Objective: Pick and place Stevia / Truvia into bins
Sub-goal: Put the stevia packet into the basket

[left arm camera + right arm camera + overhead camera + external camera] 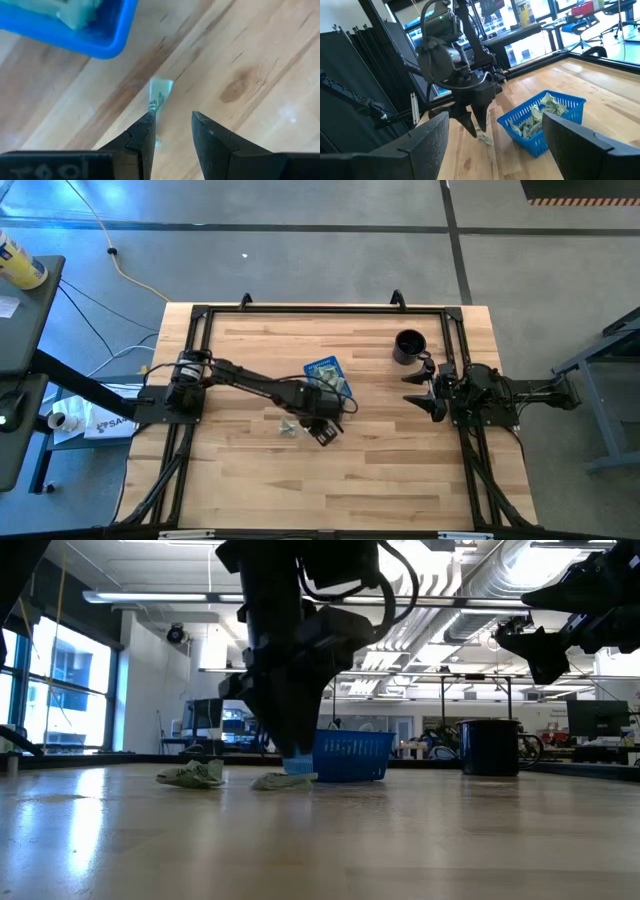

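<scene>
**Left gripper low over a packet by the tray**

Left gripper (172, 131) is down at the wooden table (380, 480), fingers parted, a Stevia packet (160, 93) beside one fingertip; grip unclear. Blue tray (322, 370) with more packets sits just beyond. Loose packets (192, 776) lie left. Right gripper (425, 388) waits spread wide near the black mug (407, 346). Behind: a workshop with ceiling ducts.

One blue tray (322, 370) at frame center, one black mug (408, 346) upper right, two arms, and several packets (288, 426); exact count unclear.

smooth wooden table (380, 470), plastic tray (318, 367)
</scene>
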`<state>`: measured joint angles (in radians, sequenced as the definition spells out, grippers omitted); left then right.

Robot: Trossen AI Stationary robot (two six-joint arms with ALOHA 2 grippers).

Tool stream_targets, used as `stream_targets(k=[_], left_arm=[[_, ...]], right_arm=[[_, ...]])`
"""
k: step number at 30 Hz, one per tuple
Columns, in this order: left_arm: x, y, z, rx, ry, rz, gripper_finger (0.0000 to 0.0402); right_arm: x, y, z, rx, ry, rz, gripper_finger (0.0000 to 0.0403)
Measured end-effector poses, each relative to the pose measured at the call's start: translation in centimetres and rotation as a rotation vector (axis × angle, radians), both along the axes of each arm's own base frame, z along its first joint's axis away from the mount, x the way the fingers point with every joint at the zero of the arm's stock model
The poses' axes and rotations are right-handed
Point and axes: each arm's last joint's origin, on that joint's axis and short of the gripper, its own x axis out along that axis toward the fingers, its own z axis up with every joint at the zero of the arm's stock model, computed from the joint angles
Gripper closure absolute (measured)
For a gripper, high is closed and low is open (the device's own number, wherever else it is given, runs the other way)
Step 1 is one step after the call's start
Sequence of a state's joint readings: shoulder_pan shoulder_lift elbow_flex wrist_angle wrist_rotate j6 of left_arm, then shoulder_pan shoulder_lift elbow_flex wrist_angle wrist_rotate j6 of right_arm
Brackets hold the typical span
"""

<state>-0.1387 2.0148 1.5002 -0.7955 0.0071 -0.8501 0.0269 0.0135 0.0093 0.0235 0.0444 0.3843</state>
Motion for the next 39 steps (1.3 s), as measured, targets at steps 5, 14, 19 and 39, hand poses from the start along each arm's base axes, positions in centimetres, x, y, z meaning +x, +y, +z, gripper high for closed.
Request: stream_targets(k=[5,14,19,39], left_arm=[[0.0,-0.2,0.0,0.057,-0.013,-0.004,0.0235],[-0.1,-0.5,-0.2,0.018,0.009,-0.042,0.0141],[-0.1,-0.8,-1.2,0.011,0.037,-0.083,0.0121],[0.3,-0.6,-3.0,0.119,0.085,-0.139,0.0378]], right_arm=[[0.0,0.0,0.0,0.0,0.001,0.0,0.0096],[0.0,0.0,0.0,0.0,0.002,-0.001,0.0096],[0.0,0.0,0.0,0.0,0.002,-0.001,0.0096],[0.1,0.0,-0.1,0.0,0.014,-0.001,0.0096]])
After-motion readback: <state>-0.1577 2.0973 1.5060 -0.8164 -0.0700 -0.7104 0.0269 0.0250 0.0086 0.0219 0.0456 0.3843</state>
